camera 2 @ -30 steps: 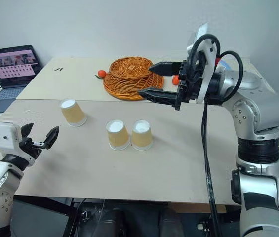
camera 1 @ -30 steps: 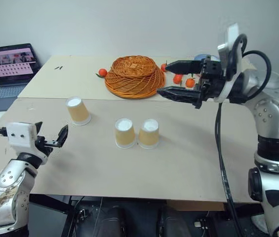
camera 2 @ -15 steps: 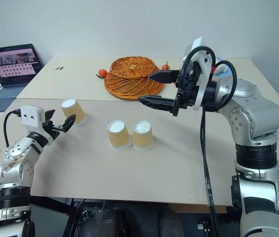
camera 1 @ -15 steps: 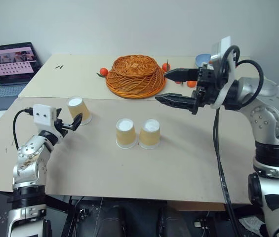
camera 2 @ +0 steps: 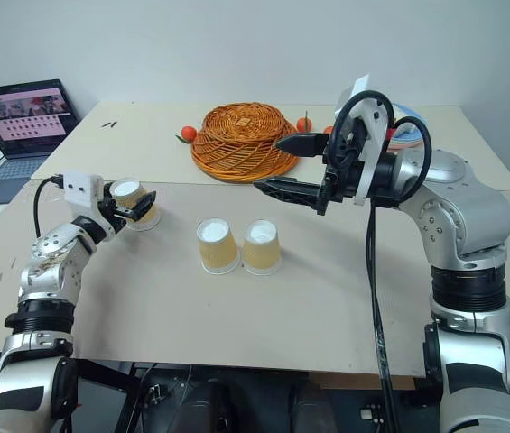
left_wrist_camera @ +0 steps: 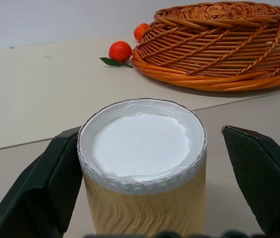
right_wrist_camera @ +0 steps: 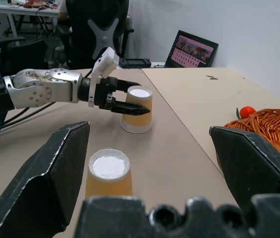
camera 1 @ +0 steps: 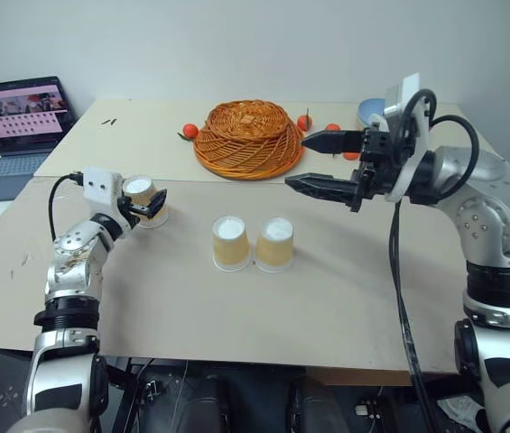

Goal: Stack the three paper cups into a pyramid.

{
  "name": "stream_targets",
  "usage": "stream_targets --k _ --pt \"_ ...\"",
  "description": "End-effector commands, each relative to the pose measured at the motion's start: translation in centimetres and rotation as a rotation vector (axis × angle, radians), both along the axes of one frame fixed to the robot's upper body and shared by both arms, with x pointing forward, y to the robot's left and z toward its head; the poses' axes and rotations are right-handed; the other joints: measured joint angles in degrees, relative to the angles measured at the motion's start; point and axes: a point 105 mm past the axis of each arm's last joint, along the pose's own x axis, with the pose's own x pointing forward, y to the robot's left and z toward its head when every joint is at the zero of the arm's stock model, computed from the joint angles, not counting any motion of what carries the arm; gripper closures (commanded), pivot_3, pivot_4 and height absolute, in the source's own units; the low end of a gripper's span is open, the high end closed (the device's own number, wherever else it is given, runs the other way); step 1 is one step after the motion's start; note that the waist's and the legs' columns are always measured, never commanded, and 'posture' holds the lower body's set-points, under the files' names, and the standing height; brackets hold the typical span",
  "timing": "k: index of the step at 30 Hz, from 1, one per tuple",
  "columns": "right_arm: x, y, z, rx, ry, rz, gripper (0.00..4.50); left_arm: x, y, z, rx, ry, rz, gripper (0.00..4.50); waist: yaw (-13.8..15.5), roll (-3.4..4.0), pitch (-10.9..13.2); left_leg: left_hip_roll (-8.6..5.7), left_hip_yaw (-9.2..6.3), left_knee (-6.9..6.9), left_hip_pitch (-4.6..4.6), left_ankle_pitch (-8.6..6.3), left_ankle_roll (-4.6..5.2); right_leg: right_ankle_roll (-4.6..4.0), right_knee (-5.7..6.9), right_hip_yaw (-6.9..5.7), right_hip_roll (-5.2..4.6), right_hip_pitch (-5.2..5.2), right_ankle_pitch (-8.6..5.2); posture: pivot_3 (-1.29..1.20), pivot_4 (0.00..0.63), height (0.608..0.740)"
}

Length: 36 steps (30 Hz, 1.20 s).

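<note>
1. Paper cups, three, all upside down: a touching pair [camera 1: 253,243] at frame centre, one single cup [camera 1: 145,200] at left.
2. Left gripper [camera 1: 143,207] straddles that single cup, fingers apart; right gripper [camera 1: 313,162] hangs spread wide at upper right.
3. Beige tabletop [camera 1: 327,298]; pale wall behind.
4. Upturned wicker basket [camera 1: 247,138], several small oranges [camera 1: 188,132], laptop [camera 1: 15,126] at upper left.

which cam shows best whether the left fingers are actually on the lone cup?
Left wrist view: lone cup sits between the open left gripper fingers, a gap on one side. Head views show the gripper partly hiding the cup; right wrist view shows both small and far.
</note>
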Motion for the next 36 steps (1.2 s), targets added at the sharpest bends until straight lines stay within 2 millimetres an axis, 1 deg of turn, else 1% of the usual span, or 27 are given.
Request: stream_targets --k 1,7,9,10,11,12,14,16,20,22,24,27,28,30,32,34,36 --pt "-0.6 0.0 1.1 0.020 -0.051 0.011 0.02 0.5 -0.3 1.5 -0.008 -0.051 -0.006 0.00 -0.09 0.00 0.00 0.00 0.00 0.00 0.00 0.00 0.00 0.00 0.00 0.00 0.00 0.00 0.00 0.00 0.150 0.638" --pt "-0.5 0.1 0.9 0.015 -0.050 0.007 0.02 0.5 -0.2 1.3 -0.018 -0.050 -0.006 0.00 -0.07 0.00 0.00 0.00 -0.01 0.00 0.00 0.00 -0.01 0.00 0.01 0.00 0.00 0.00 0.00 0.00 0.150 0.638" --pt "-0.4 0.1 0.8 0.009 -0.048 0.006 0.00 0.5 -0.2 1.3 -0.023 -0.052 -0.004 0.49 -0.06 0.00 0.00 0.00 -0.01 0.00 0.00 0.01 -0.01 0.00 0.01 0.00 0.00 0.00 0.00 0.00 0.150 0.638" --pt "-0.4 0.1 0.7 0.005 -0.045 0.006 0.00 0.5 -0.2 1.3 -0.024 -0.052 -0.005 0.61 -0.05 0.00 0.00 0.00 -0.01 0.00 0.00 0.01 -0.02 0.00 0.01 0.00 0.00 0.00 0.00 0.00 0.150 0.638" --pt "-0.4 0.1 0.5 -0.002 -0.041 0.008 0.00 0.5 -0.3 1.3 -0.023 -0.050 -0.010 1.07 -0.05 0.00 0.00 0.00 -0.01 0.00 0.00 0.02 -0.03 0.00 0.01 0.00 0.00 0.00 0.00 0.00 0.150 0.638" --pt "-0.5 0.1 0.2 -0.009 -0.036 0.009 0.00 0.5 -0.3 1.3 -0.019 -0.050 -0.015 1.35 -0.04 0.00 0.00 0.00 -0.01 0.00 0.00 0.02 -0.03 0.00 0.01 0.00 -0.01 0.00 0.00 0.00 0.150 0.638" --pt "-0.4 0.1 -0.1 -0.021 -0.027 0.009 0.00 0.5 -0.4 1.3 -0.012 -0.050 -0.017 1.35 -0.04 0.00 0.00 0.00 -0.01 0.00 0.01 0.02 -0.03 0.00 0.01 0.00 -0.01 0.01 0.00 0.00 0.150 0.638" --pt "-0.4 -0.1 -0.9 -0.046 -0.016 0.005 0.00 0.5 -0.4 1.3 -0.014 -0.051 -0.018 1.35 -0.04 -0.01 0.00 0.00 -0.01 0.00 0.00 0.02 -0.03 0.00 0.01 0.01 -0.01 0.00 0.00 0.00 0.150 0.638" --pt "0.2 -1.0 -2.5 -0.086 0.010 -0.035 0.00 0.6 -0.6 1.3 -0.017 -0.051 -0.027 1.35 -0.01 -0.01 0.00 -0.01 -0.01 0.00 0.00 0.02 -0.02 0.00 0.00 0.01 -0.01 0.01 0.00 0.00 0.150 0.638" --pt "0.5 -2.0 -3.8 -0.121 0.029 -0.082 0.00 0.6 -1.8 2.2 -0.012 -0.071 -0.086 1.35 0.17 -0.02 0.00 -0.01 -0.01 0.00 0.00 0.02 -0.02 0.00 0.00 0.01 -0.02 0.01 0.00 0.00 0.150 0.638" --pt "0.8 -3.0 -4.5 -0.140 0.033 -0.130 0.00 0.5 -3.3 4.2 0.007 -0.117 -0.166 1.35 0.43 -0.03 0.00 -0.01 -0.03 0.01 0.00 0.02 -0.03 0.00 -0.03 0.00 -0.01 0.04 0.00 0.00 0.150 0.638" --pt "0.8 -3.9 -4.9 -0.138 0.046 -0.167 0.00 -0.3 -5.5 7.7 -0.014 -0.163 -0.319 1.35 0.55 -0.10 0.05 -0.02 -0.03 0.03 -0.06 0.03 -0.06 0.01 -0.02 0.00 0.00 0.03 0.00 0.00 0.150 0.638" --pt "0.8 -4.1 -5.2 -0.146 0.049 -0.181 0.00 -0.8 -6.4 9.1 -0.031 -0.174 -0.394 1.35 0.55 -0.11 0.06 -0.02 -0.04 0.03 -0.08 0.04 -0.07 0.01 -0.02 -0.01 0.01 0.02 0.00 0.00 0.150 0.638" --pt "0.7 -4.4 -5.8 -0.159 0.056 -0.196 0.00 -2.6 -8.7 11.9 -0.057 -0.191 -0.577 1.35 0.48 -0.11 0.06 0.00 -0.04 0.02 -0.08 0.07 -0.12 0.01 -0.04 0.00 0.05 0.03 0.00 0.00 0.150 0.638" --pt "0.6 -4.5 -6.0 -0.155 0.061 -0.206 0.00 -4.7 -10.5 13.6 -0.092 -0.173 -0.754 1.35 0.39 -0.12 0.06 0.01 -0.04 0.02 -0.07 0.19 -0.34 0.01 -0.05 0.02 0.09 0.05 0.00 0.00 0.150 0.638" --pt "0.6 -4.8 -6.2 -0.154 0.063 -0.224 0.00 -6.7 -12.0 14.7 -0.114 -0.145 -0.926 1.35 0.13 -0.11 0.06 0.00 -0.04 0.01 -0.01 0.23 -0.40 0.02 -0.06 0.09 0.12 0.08 -0.01 0.00 0.150 0.638" --pt "0.7 -5.1 -6.4 -0.155 0.063 -0.244 0.00 -7.9 -12.9 15.1 -0.146 -0.102 -1.039 1.35 -0.19 -0.09 0.06 0.00 -0.04 0.01 0.04 0.23 -0.40 0.04 -0.03 0.10 0.12 0.11 -0.03 0.00 0.150 0.638"
